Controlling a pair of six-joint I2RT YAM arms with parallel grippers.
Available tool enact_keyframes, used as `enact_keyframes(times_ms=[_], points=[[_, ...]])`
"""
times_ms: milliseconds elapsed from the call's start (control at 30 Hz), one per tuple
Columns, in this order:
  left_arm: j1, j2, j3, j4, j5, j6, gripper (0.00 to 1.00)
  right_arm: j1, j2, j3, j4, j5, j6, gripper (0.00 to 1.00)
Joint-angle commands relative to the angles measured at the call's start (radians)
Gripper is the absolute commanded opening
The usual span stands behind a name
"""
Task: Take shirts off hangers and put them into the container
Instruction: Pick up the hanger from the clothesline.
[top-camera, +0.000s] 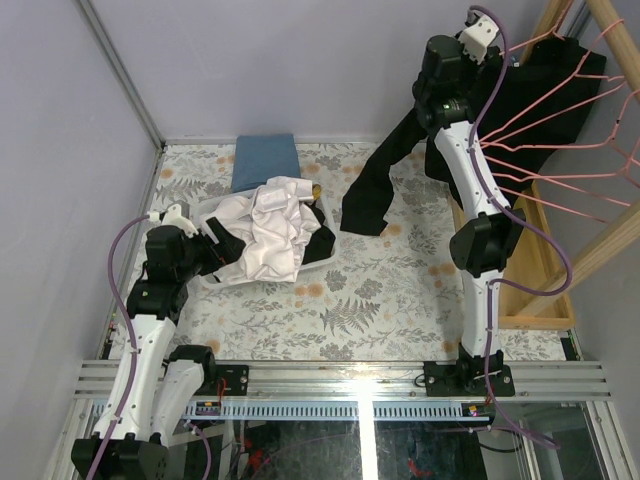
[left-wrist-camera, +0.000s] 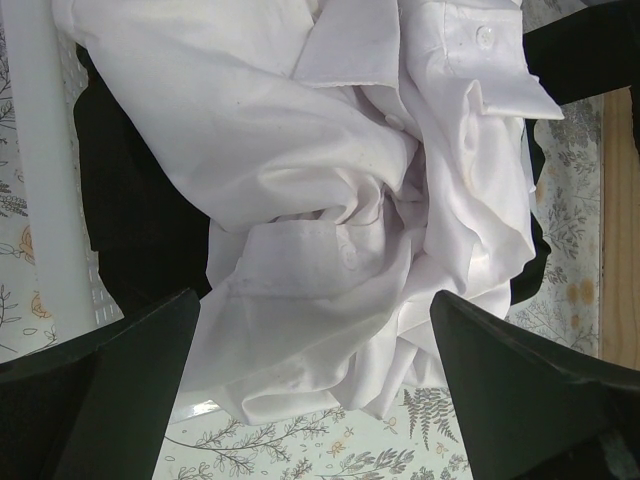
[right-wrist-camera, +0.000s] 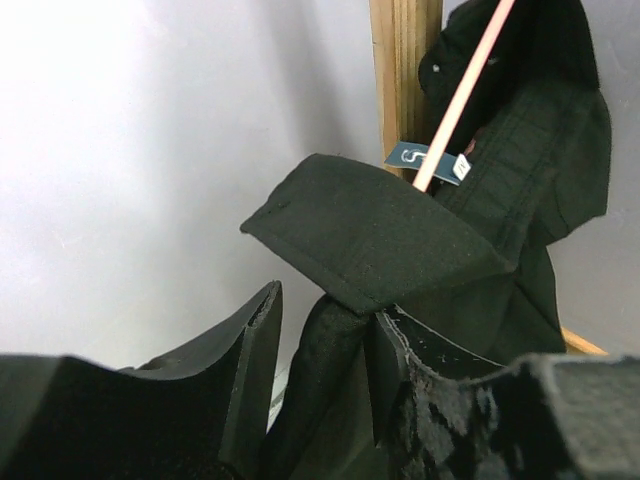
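From above, a crumpled white shirt (top-camera: 275, 235) fills the container (top-camera: 308, 270) on the worktop (top-camera: 400, 300), left, and a black shirt (top-camera: 372, 190) drapes off pink hangers (top-camera: 560, 100) far right; the left wrist view shows the left jaws apart over white folds, and the right wrist view shows the right jaws clamped on black cloth.

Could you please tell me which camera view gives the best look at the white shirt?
The left wrist view: the white shirt fills it, collar, cuff and button plain. The top external view shows it whole but small, crumpled in the container over a black garment. The right wrist view does not show it.
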Motion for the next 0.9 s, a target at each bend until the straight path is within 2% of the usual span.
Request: enact_keyframes(times_ms=[0, 100, 200, 500, 667, 867], points=[[-0.004, 0.001, -0.008, 0.041, 0.019, -0.007, 1.00, 0.004, -0.073, -0.025, 0.068, -0.002, -0.014, 0.23], [-0.004, 0.000, -0.009, 0.041, 0.020, -0.006, 1.00, 0.002, -0.084, -0.034, 0.117, 0.001, -0.081, 0.09], [-0.003, 0.000, -0.008, 0.041, 0.021, -0.006, 1.00, 0.003, -0.089, -0.037, 0.162, 0.008, -0.146, 0.00], [-0.004, 0.005, -0.007, 0.041, 0.024, -0.005, 1.00, 0.008, -0.135, -0.087, 0.306, 0.020, -0.265, 0.00], [-0.004, 0.006, -0.008, 0.041, 0.024, -0.005, 1.00, 0.036, -0.157, -0.139, 0.503, 0.039, -0.446, 0.00], [-0.002, 0.005, -0.008, 0.041, 0.025, -0.005, 1.00, 0.071, -0.148, -0.134, 0.631, 0.037, -0.579, 0.00]])
